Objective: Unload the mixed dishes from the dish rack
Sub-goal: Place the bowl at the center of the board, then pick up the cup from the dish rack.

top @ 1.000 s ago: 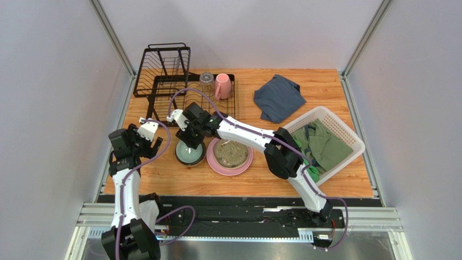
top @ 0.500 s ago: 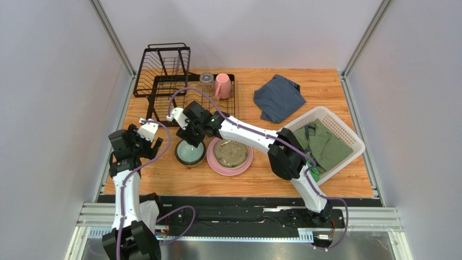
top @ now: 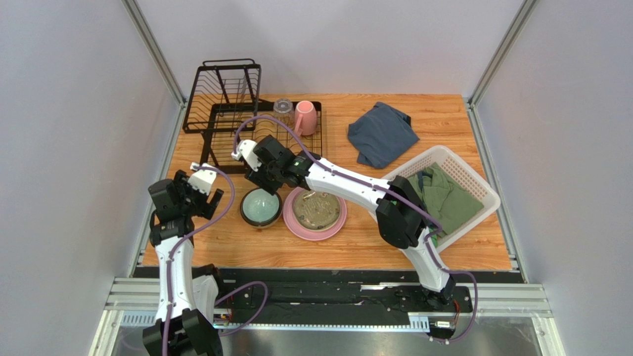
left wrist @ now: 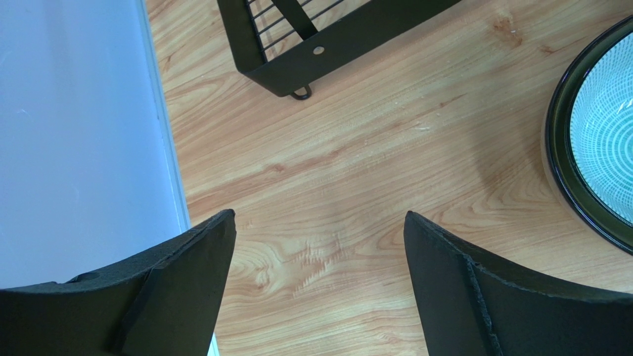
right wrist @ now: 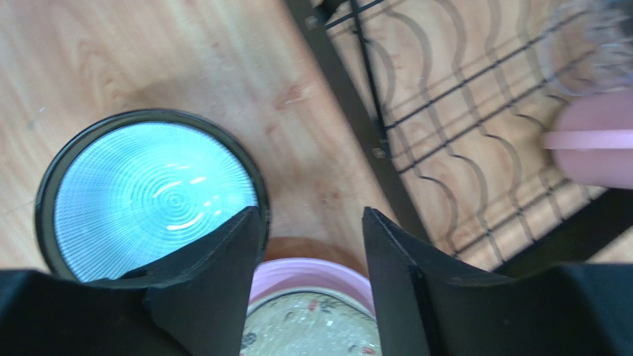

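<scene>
The black dish rack (top: pixel 245 126) stands at the back left; the pink mug (top: pixel 304 117) and the clear glass tumbler (top: pixel 283 110) stand on its flat tray. The teal bowl (top: pixel 260 207) sits on the table in front of it, beside the pink plate (top: pixel 339 219), which carries the cream plate (top: pixel 316 210). No tan-olive bowl shows on its own. My right gripper (top: pixel 261 178) is open and empty, above the gap between the bowl (right wrist: pixel 148 193) and the pink plate (right wrist: pixel 312 271), near the rack's front edge (right wrist: pixel 356 141). My left gripper (top: pixel 204 194) is open and empty over bare wood, left of the bowl (left wrist: pixel 602 133).
A folded blue-grey cloth (top: pixel 382 133) lies at the back right. A white lattice basket (top: pixel 475 174) holding green clothes (top: pixel 446 200) stands at the right. The enclosure wall (left wrist: pixel 74 133) runs close along the table's left edge, beside my left gripper.
My right gripper has drawn back from over the teal bowl toward the rack, leaving the bowl on the table. The left arm has barely shifted.
</scene>
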You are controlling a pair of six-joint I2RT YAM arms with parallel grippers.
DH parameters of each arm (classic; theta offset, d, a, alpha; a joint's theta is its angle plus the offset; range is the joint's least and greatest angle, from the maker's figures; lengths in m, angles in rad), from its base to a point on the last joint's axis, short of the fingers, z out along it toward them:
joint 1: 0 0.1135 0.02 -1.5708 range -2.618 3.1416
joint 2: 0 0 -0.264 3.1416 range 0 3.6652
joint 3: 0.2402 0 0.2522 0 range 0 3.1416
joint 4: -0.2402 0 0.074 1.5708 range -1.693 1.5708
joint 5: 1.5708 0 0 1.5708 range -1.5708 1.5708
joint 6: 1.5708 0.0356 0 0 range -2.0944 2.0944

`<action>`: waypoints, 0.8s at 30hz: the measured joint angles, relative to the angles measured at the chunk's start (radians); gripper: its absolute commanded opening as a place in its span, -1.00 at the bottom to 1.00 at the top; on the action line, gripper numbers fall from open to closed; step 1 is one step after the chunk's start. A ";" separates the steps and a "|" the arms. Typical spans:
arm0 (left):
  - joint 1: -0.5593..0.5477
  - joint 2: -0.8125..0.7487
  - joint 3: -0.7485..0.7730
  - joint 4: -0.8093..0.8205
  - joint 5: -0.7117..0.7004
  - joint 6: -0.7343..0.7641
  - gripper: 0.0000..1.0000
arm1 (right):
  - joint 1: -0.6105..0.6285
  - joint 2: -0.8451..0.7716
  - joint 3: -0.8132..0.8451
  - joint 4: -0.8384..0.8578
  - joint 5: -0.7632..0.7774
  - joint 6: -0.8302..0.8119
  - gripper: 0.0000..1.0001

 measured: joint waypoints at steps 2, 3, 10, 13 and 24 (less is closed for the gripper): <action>0.000 -0.011 -0.009 0.009 0.003 -0.003 0.84 | -0.002 -0.017 -0.005 0.012 0.047 0.005 0.22; 0.000 -0.017 -0.015 0.013 0.004 -0.005 0.86 | -0.005 -0.022 -0.005 0.021 0.065 0.006 0.25; 0.000 -0.062 -0.053 0.026 0.010 -0.038 0.97 | -0.042 -0.033 -0.006 0.061 0.164 0.037 0.48; 0.005 -0.090 -0.055 0.037 0.021 -0.055 0.98 | -0.073 -0.033 -0.006 0.069 0.190 0.052 0.60; 0.013 -0.169 -0.067 0.100 0.040 -0.107 0.98 | -0.203 -0.012 0.092 0.085 0.233 0.148 0.71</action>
